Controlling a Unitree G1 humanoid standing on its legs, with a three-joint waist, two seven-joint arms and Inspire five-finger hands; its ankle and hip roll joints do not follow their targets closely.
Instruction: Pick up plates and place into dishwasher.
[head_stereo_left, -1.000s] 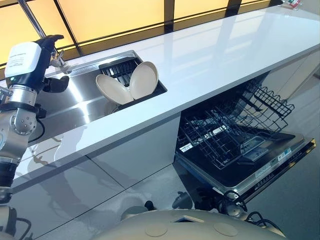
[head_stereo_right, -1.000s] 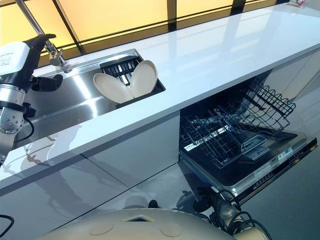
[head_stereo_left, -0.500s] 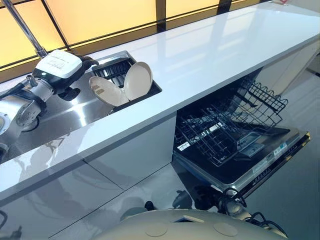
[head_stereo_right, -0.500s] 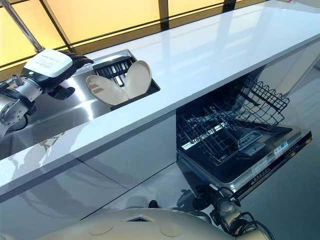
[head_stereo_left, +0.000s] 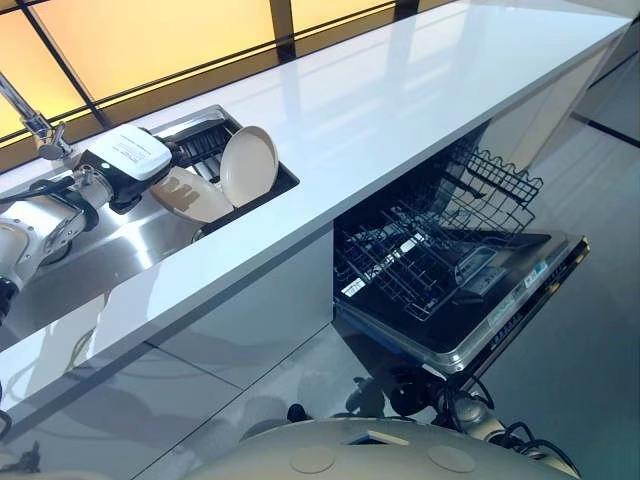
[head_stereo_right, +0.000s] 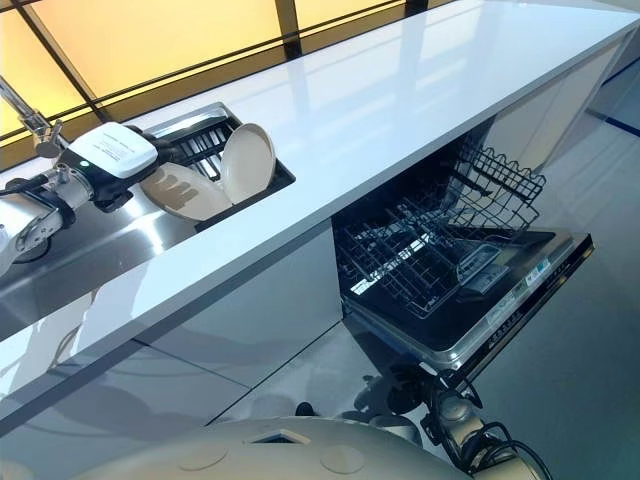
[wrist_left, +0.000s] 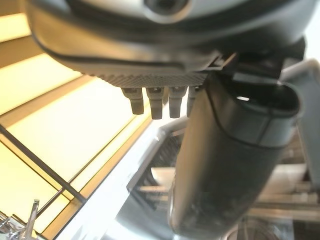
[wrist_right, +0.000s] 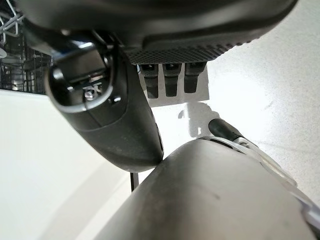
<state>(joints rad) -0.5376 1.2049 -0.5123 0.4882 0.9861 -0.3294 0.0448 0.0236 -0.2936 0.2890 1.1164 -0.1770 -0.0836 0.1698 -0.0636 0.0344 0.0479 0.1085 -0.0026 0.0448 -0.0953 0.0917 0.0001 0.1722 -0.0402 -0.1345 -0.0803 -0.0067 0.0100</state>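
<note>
Two cream plates stand in a black rack (head_stereo_left: 203, 143) at the right end of the steel sink (head_stereo_left: 90, 260). One plate (head_stereo_left: 249, 165) is almost upright; the other plate (head_stereo_left: 192, 198) leans low to the left. My left hand (head_stereo_left: 127, 160), with a white cover on its back, hovers over the leaning plate's far rim, fingers straight and pointing at the rack. Whether it touches the plate I cannot tell. My right hand (wrist_right: 110, 115) hangs relaxed low beside my body, holding nothing. The dishwasher (head_stereo_left: 505, 305) is open under the counter, its wire rack (head_stereo_left: 425, 255) pulled out over the door.
A long white counter (head_stereo_left: 400, 100) runs from the sink to the far right, above the dishwasher. A tap (head_stereo_left: 35, 122) rises at the sink's back left. Grey floor tiles (head_stereo_left: 590, 370) lie around the lowered door.
The camera has swung, shifting the whole scene left. My left hand has come down from beside the tap and moved right, ending over the leaning plate.
</note>
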